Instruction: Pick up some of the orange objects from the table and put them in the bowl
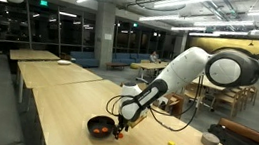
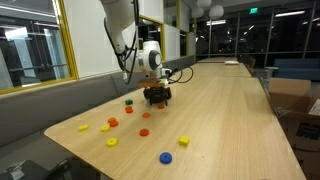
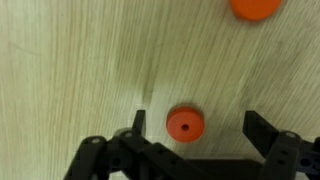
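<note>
Two flat round orange objects (image 3: 185,124), only one, seemingly dimpled, between wide-open gripper (image 3: 197,124)

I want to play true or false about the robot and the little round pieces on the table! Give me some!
1. The end effector is open. True.
2. An orange piece lies on the table between the fingers. True.
3. The bowl is white. False: it is black.
4. Every piece on the table is orange. False: a blue piece and a yellow piece lie there too.
</note>
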Available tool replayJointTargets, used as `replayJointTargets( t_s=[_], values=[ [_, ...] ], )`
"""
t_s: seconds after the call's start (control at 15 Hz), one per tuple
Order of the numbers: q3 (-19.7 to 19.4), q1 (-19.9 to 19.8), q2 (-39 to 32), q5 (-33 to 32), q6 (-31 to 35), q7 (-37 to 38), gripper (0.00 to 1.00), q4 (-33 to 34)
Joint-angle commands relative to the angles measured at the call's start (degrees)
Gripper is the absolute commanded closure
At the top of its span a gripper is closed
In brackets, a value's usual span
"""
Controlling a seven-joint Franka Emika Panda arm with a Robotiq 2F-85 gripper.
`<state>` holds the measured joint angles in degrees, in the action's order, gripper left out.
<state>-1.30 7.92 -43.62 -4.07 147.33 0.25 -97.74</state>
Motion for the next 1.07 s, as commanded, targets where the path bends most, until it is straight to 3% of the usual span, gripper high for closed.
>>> replayJointTargets(
  t_s=[0.0,0.73,0.8,0.87,1.0],
  values=[
    [1.4,-1.6,-1.7,-0.3,-1.9,-1.6,0.00,3.6],
    [2.6,-3.5,-3.7,0.2,-4.2,-3.5,0.00,6.7],
    [2.7,-3.6,-3.8,0.2,-4.2,-3.6,0.25,6.7],
    [2.7,-3.6,-3.8,0.2,-4.3,-3.7,0.28,6.8],
    [2.7,-3.6,-3.8,0.1,-4.4,-3.8,0.44,6.9]
  ],
)
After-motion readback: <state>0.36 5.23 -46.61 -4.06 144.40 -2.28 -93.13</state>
